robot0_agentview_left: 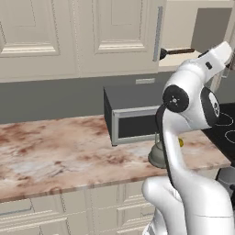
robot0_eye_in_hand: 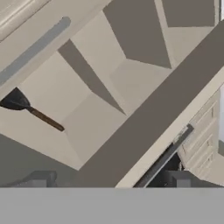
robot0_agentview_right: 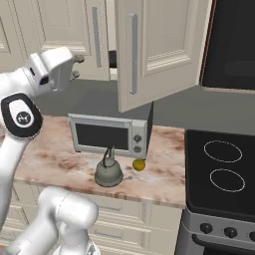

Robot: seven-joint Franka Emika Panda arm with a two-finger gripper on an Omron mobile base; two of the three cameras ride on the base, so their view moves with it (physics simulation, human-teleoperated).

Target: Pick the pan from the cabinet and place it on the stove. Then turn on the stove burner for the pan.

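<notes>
While claw [robot0_eye_in_hand: 107, 180] spread near cabinet [robot0_agentview_left: 114, 36] shelf, pan [robot0_eye_in_hand: 15, 101] handle off-centre; risk: fingertip strikes open door.

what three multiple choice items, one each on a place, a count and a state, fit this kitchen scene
1. Where is the pan?
A. on the stove
B. on the cabinet shelf
C. on the counter

2. How many white rings show on the stove in the right base view?
A. two
B. four
C. none

3. How is the cabinet door above the microwave?
A. shut
B. missing
C. swung open

Key: 1 B, its black bowl and brown handle lie on the shelf; 2 A, two rings show on the black glass; 3 C, the door stands out over the microwave.
</notes>
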